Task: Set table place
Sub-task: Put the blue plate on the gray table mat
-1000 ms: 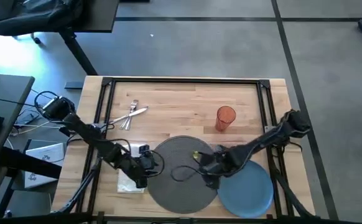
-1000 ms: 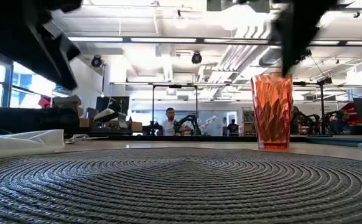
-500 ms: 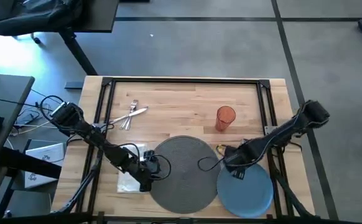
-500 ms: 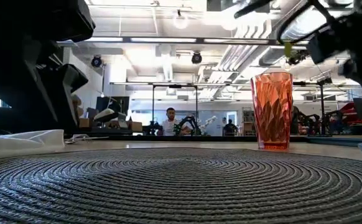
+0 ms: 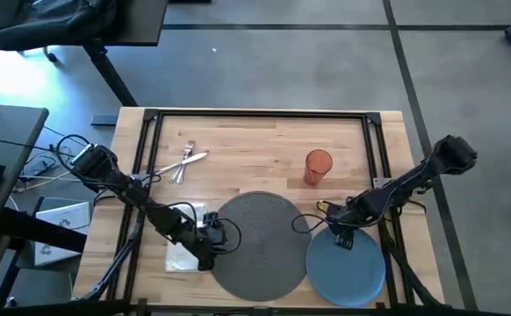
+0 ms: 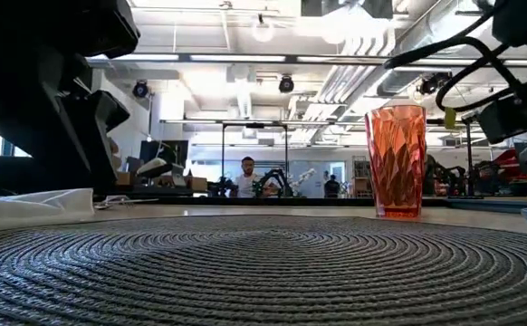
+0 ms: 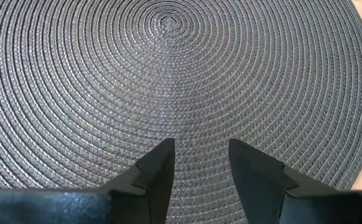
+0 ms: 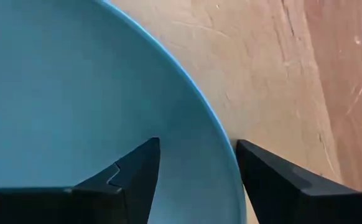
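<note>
Tabletop's placemat (image 7: 168,68) lies under left fingers (image 7: 159,171).

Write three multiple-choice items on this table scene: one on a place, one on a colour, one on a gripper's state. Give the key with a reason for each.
1. Where does the blue plate lie?
A. centred on the placemat
B. on the table, right of the placemat
C. under the cutlery

2. What colour is the cup?
A. orange
B. green
C. white

3. How is the right gripper?
A. shut on the cup
B. shut on a fork
C. open over the plate's rim

Key:
1 B: the high view shows the plate beside the placemat on the table.
2 A: it shows translucent orange in the low view.
3 C: the right wrist view shows its fingers apart and empty, with the plate's edge between them.
</note>
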Robot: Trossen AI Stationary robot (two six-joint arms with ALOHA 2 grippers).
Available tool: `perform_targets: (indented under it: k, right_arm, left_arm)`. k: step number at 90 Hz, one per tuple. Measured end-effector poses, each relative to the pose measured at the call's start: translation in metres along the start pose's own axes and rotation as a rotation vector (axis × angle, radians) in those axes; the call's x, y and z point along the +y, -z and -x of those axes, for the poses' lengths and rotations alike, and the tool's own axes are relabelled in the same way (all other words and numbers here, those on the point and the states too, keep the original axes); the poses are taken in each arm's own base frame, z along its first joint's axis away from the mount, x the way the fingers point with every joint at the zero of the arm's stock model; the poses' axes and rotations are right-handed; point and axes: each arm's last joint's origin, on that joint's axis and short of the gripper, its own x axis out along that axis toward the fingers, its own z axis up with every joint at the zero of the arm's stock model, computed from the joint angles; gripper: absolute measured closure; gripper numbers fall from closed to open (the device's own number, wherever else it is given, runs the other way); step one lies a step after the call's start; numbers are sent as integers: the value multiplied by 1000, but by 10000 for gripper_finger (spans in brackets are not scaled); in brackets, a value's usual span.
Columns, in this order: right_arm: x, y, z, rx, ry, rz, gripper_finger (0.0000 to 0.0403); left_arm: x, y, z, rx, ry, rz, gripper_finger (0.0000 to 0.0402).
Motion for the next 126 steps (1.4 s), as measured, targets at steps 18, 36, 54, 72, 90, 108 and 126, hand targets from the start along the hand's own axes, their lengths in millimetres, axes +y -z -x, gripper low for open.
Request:
perform_targets:
  k: [18, 36, 54, 72, 90, 108, 126]
  right_arm:
    - [-2, 1, -1, -18, 45, 33, 303]
    - [-1, 0, 1, -17, 35, 13, 391]
    - [5, -2, 17, 5, 31, 20, 403]
    - [15, -7, 53, -53, -2, -6, 402]
    - [24, -21, 75, -206, -27, -14, 402]
    - [18, -38, 79, -318, -22, -92, 402]
    - [10, -65, 87, -470, -97, -166, 403]
  left_arm:
    - [2, -1, -1, -5, -11, -4, 265]
    - [7, -4, -2, -8, -25, 7, 265]
    - [8, -5, -2, -14, -35, -11, 265]
    - [7, -8, -2, -44, -20, -2, 265]
    - [5, -8, -12, -63, -6, -27, 265]
    - [9, -4, -25, -33, -16, -22, 265]
    - [9, -5, -26, -40, -11, -23, 265]
